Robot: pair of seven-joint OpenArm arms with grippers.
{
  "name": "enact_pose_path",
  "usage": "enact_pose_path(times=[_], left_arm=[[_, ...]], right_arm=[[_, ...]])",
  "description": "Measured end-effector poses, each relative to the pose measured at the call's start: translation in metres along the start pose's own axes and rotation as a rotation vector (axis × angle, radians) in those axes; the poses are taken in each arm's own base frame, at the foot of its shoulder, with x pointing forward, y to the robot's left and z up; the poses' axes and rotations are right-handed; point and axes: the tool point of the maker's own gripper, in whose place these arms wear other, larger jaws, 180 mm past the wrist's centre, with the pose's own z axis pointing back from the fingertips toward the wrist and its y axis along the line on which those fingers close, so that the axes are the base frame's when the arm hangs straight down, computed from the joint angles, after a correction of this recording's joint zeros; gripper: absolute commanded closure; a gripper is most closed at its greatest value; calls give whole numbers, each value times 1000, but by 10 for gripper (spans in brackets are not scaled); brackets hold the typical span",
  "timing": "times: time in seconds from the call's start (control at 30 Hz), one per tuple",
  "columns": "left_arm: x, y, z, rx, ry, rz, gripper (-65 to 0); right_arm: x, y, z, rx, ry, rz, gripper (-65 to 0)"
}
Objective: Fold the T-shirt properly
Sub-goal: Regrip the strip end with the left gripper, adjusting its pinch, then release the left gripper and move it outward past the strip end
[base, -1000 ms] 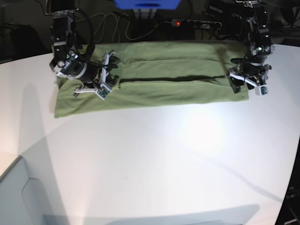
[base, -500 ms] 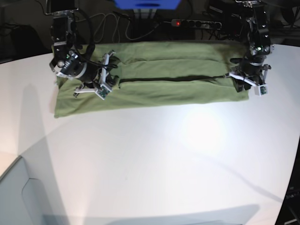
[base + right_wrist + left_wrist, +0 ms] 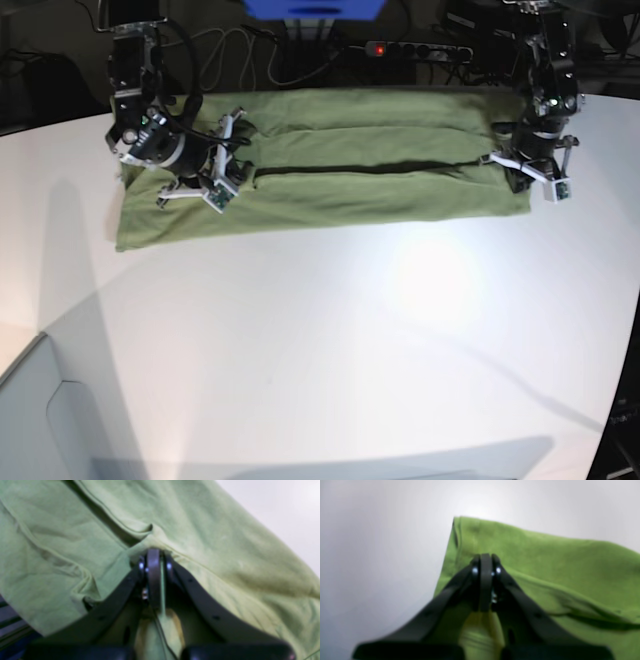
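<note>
The plain olive-green, short-sleeved cotton T-shirt [image 3: 330,175] lies flat on the white table surface [image 3: 330,340], in the upper part of the base frame. It forms a long horizontal band, with both long sides folded inward. The two folded edges lie apart, with a dark horizontal shadow line along the nearer one.

The left gripper [image 3: 527,172] is at the right end of the band in the base view, at the upper right of the frame. In the left wrist view, the left gripper [image 3: 483,562] sits at frame centre with its black jaws brought fully together. The jaws are pinched on a fold of the T-shirt [image 3: 545,562] near its corner; the cloth corner lies at the upper centre of that frame, with bare table [image 3: 370,542] to the left and above.

The right gripper [image 3: 210,175] is at the left portion of the band in the base view, at the upper left of the frame. In the right wrist view, the right gripper [image 3: 153,562] is also fully closed, its jaws clamped on a raised ridge of the T-shirt [image 3: 225,550]. Wrinkled cloth fills most of that frame; table [image 3: 287,505] shows at the upper right.

A black power strip with a red indicator light [image 3: 415,49] lies beyond the far table edge, at top centre of the base frame.
</note>
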Motion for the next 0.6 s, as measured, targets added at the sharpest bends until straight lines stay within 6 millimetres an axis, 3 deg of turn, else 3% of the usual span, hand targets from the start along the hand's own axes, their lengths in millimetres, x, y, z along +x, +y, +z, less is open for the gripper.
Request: enact_pose_path(times=[0.23,0.43,0.6], left_arm=[[20,-4,25,1,-77,-13,0],[12,8,36,37,-68,-4,0],[-8,13,42,46,-16,-12,0]], right_arm=[[0,-1,0,-2,0,-1,-2],[0,-1,0,-2,-1,-1,-2],[0,-1,0,-2,-1,-1,-2]])
